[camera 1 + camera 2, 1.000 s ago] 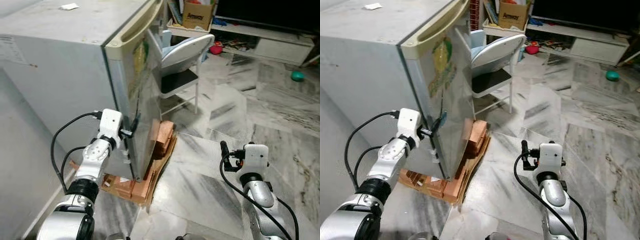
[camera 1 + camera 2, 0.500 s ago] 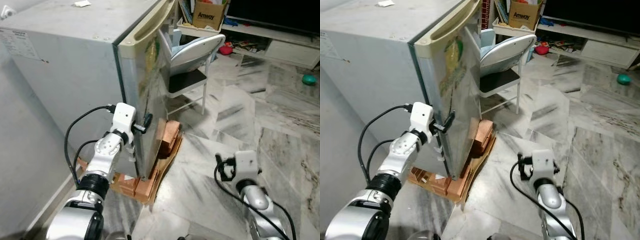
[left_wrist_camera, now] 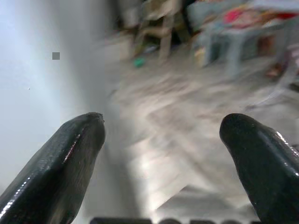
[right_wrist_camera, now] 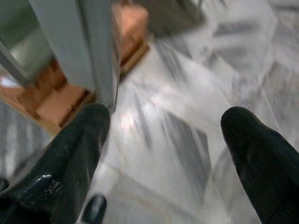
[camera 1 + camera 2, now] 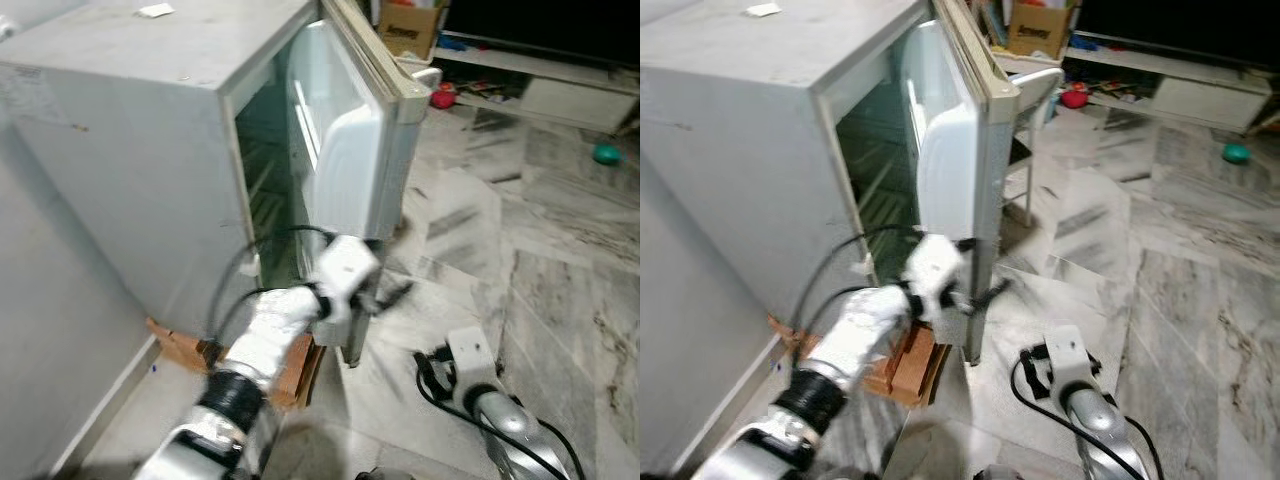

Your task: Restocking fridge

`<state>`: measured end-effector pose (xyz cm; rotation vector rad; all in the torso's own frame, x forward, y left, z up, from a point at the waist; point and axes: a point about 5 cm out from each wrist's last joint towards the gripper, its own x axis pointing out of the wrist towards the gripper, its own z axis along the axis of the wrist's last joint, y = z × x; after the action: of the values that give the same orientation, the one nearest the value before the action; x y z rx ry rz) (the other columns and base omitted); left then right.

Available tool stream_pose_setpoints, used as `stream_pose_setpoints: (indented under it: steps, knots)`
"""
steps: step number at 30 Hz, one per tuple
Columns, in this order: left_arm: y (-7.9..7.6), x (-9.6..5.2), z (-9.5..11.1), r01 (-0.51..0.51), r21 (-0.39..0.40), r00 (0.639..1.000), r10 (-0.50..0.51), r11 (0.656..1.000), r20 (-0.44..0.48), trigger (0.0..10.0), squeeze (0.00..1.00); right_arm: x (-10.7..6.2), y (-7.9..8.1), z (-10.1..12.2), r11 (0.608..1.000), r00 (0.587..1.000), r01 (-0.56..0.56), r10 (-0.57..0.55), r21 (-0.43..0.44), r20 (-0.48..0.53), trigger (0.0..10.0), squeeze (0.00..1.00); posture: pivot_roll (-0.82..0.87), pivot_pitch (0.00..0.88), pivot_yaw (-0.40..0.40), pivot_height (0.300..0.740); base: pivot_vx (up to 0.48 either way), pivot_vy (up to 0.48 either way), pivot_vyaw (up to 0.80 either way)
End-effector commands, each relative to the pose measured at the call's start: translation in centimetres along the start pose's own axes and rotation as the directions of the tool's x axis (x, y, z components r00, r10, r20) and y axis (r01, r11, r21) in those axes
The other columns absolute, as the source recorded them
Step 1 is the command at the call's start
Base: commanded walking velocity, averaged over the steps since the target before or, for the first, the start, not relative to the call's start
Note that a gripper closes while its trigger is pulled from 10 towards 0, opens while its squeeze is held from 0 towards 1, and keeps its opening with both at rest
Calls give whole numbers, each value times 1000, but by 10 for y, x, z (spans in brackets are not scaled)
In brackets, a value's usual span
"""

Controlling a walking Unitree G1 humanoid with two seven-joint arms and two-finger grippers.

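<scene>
The grey fridge point(image 5: 130, 150) stands with its door point(image 5: 345, 150) swung well open, showing wire shelves point(image 5: 265, 195) inside and white door racks. My left gripper point(image 5: 388, 296) reaches across the opening to the door's lower free edge. In the left wrist view its fingers point(image 3: 60, 163) are spread wide, with blurred floor between them and the pale door surface beside one finger. My right gripper point(image 5: 428, 372) hangs low over the marble floor. In the right wrist view it point(image 4: 163, 126) is open with nothing in it, facing the door's bottom corner.
The fridge rests on bricks and boards point(image 5: 185, 350). A white folding chair point(image 5: 1035, 85) stands behind the open door. Farther back are a cardboard box point(image 5: 405, 25), a low TV shelf point(image 5: 540, 85) and a green ball point(image 5: 605, 153). A wall point(image 5: 50, 330) runs along the left.
The fridge door has swung from nearly shut to wide open. My left gripper has followed its edge rightward, and my right gripper has sunk a little lower.
</scene>
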<state>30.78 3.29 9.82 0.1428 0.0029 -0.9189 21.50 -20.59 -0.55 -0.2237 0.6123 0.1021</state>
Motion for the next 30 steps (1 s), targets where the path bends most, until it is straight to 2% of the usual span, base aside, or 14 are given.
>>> stream_pose_setpoints:
  steps: [1, 5, 7, 8, 9, 11, 14, 18, 20, 22, 25, 30]
  knots:
    - [11, -4, 1, -58, -10, 998, 58, 998, -8, 10000, 0, 1, 1, 11, 1000, 999, -12, 12, -2, 36, 10000, 0, -78, 0, -5, 740, 0, 0, 0]
    - [34, -30, -9, -154, -19, 987, 153, 988, -44, 10000, 0, 2, 2, 13, 1000, 999, -5, 5, 1, 46, 10000, 0, -74, 0, -3, 740, 0, 0, 0]
    - [35, -31, -10, -158, -20, 986, 157, 987, -46, 10000, 0, 2, 2, 13, 1000, 999, -6, 6, 0, 46, 10000, 0, -74, 0, -3, 740, 0, 0, 0]
    - [43, -47, -21, -219, -59, 974, 216, 974, -62, 10000, 0, 1, 2, 19, 1000, 996, 5, -6, 9, 86, 10000, 0, -72, 0, 0, 740, 0, 0, 0]
    - [43, -47, -21, -219, -59, 974, 216, 974, -62, 10000, 0, 1, 2, 19, 1000, 996, 5, -6, 9, 86, 10000, 0, -72, 0, 0, 740, 0, 0, 0]
    - [47, -62, -31, -276, -92, 960, 269, 957, -82, 10000, 0, 1, 2, 22, 999, 995, 20, -24, 41, 97, 10000, 0, -68, 0, -1, 740, 0, -465, 0]
    - [45, -75, -40, -314, -102, 947, 304, 944, -107, 10000, 0, 1, 2, 21, 999, 996, 16, -20, 37, 91, 10000, 0, -62, 0, -1, 740, 0, -458, -719]
    - [46, -83, -46, -342, -104, 936, 328, 934, -127, 10000, 0, 2, 3, 21, 1000, 996, 15, -18, 27, 88, 10000, 0, -57, 0, -3, 740, 0, -448, -775]
    - [47, -86, -48, -365, -82, 926, 353, 927, -133, 10000, 0, 2, 4, 21, 1000, 996, 14, -16, 23, 89, 10000, 0, -54, 0, -4, 740, 0, -431, 0]
    - [50, -91, -49, -418, -43, 902, 409, 907, -141, 10000, 0, 3, 5, 21, 1000, 995, 9, -11, 14, 95, 10000, 0, -54, 0, -5, 740, 262, -397, 0]
    - [51, -92, -48, -429, -44, 897, 420, 902, -138, 10000, 0, 2, 4, 22, 1000, 995, 11, -12, 14, 96, 10000, 0, -55, 0, -6, 740, 285, -381, 0]
    - [61, -93, -49, -484, -15, 866, 476, 875, -155, 10000, 0, 2, 4, 25, 1000, 993, 15, -15, 3, 115, 10000, 0, -58, 0, -6, 740, 373, -251, 0]
